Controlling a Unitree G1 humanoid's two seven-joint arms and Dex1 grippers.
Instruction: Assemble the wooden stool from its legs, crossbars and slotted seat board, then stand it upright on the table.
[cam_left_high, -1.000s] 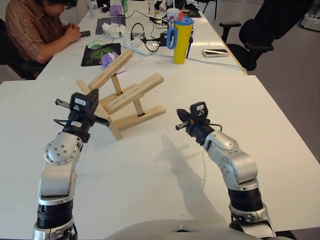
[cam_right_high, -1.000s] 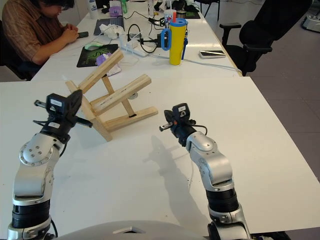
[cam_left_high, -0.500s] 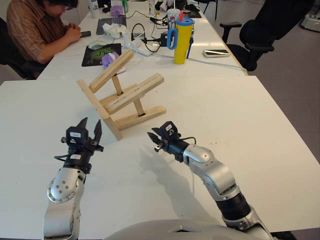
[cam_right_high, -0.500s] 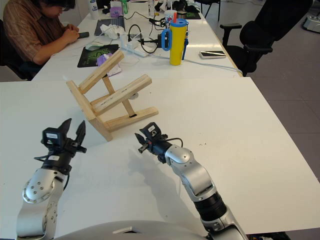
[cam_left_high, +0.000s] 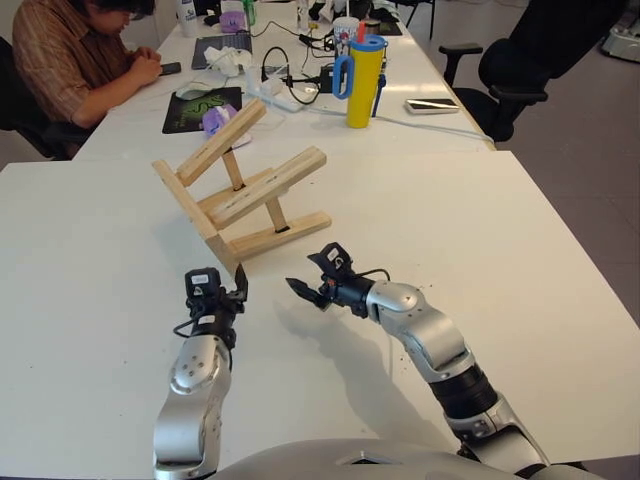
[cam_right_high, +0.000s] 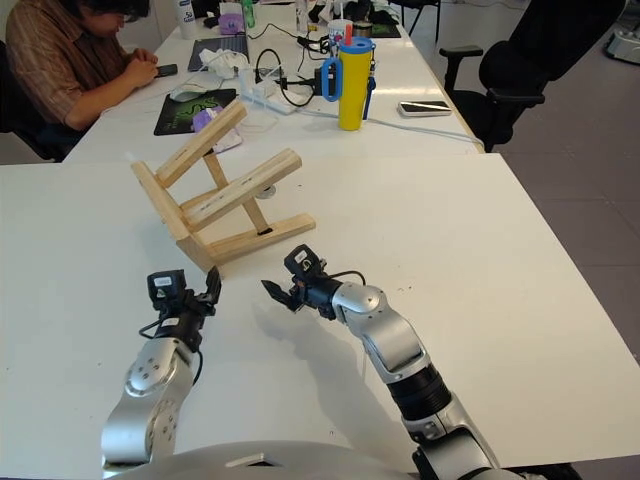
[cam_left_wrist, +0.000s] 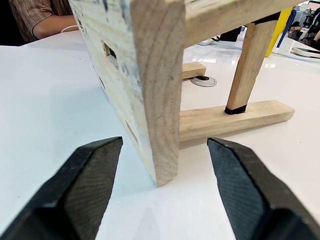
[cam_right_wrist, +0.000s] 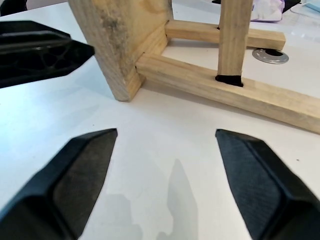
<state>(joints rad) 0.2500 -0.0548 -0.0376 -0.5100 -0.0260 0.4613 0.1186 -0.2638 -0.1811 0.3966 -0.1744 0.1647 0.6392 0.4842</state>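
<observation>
Black two-finger left gripper (cam_left_high: 222, 290): low over the white desk (cam_left_high: 500, 230), just short of the stool's near bottom corner. Fingers (cam_left_wrist: 90, 175) spread wide, one to each side of that corner. They touch nothing and hold nothing.

Pale wooden stool (cam_left_high: 245, 195): appears fully joined. Slotted seat board (cam_left_high: 192, 212) stands tilted on its lower edge. The legs run away from it toward the far right, tied by crossbars (cam_left_wrist: 246, 65). The lowest leg (cam_left_wrist: 235, 117) lies flat on the desk and the upper legs are in the air. The stool is therefore tipped on its side, not on its feet.

Black two-finger right gripper (cam_left_high: 312, 276): near the stool, just to the right of the same bottom corner and low over the desk. Fingers (cam_right_wrist: 82, 167) wide apart and empty, pointing at the corner and the lowest leg.

Yellow tumbler with blue lid (cam_left_high: 365, 80): on the next desk, well beyond the stool.

Status, by judgement: legs, crossbars and seat board are seated, so the assembly looks done. Left to do are a hold on the seat board or a leg, and the tip onto all four feet.
</observation>
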